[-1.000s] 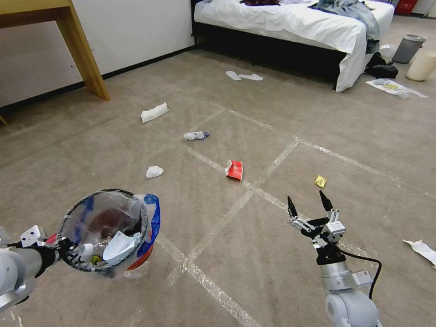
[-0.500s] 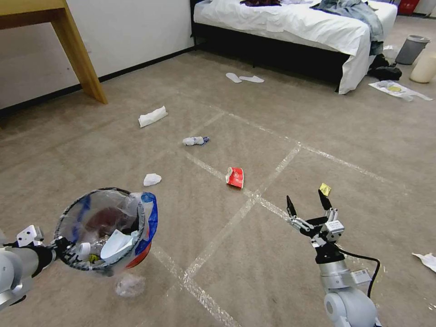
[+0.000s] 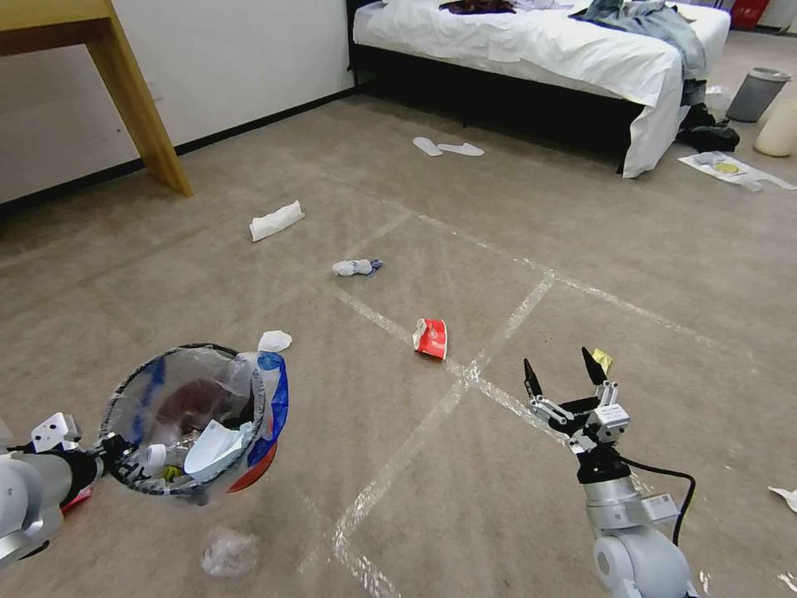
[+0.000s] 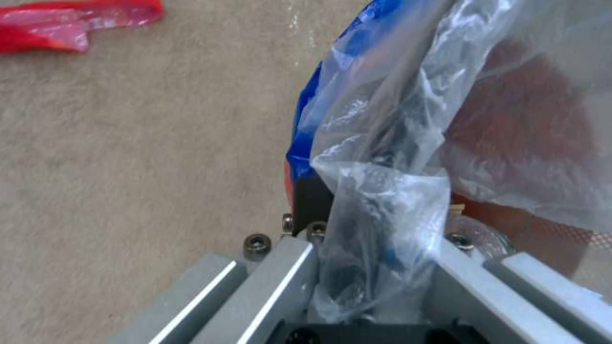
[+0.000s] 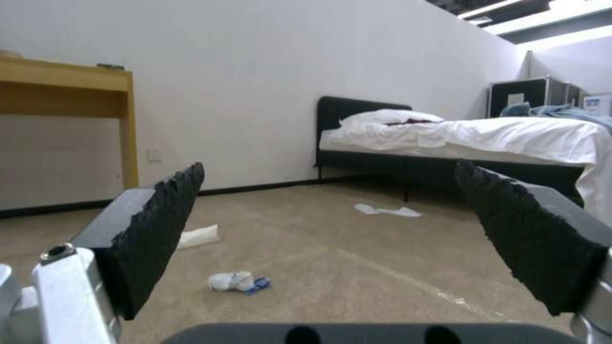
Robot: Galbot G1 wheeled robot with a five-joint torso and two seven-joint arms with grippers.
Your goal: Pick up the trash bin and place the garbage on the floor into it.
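Trash bin (image 3: 195, 419) hangs above the carpet at my left side, tilted, its clear bag with blue edge folded over the dark rim. My left gripper (image 4: 376, 267) is closed on this rim and on the plastic bag. Inside the bin I see white paper and small litter. On the floor near it lie a crumpled clear plastic piece (image 3: 226, 552), a white tissue (image 3: 274, 340) and a red wrapper (image 3: 431, 337). My right gripper (image 3: 560, 375) is wide open above the carpet, just beside a yellow scrap (image 3: 603, 360)
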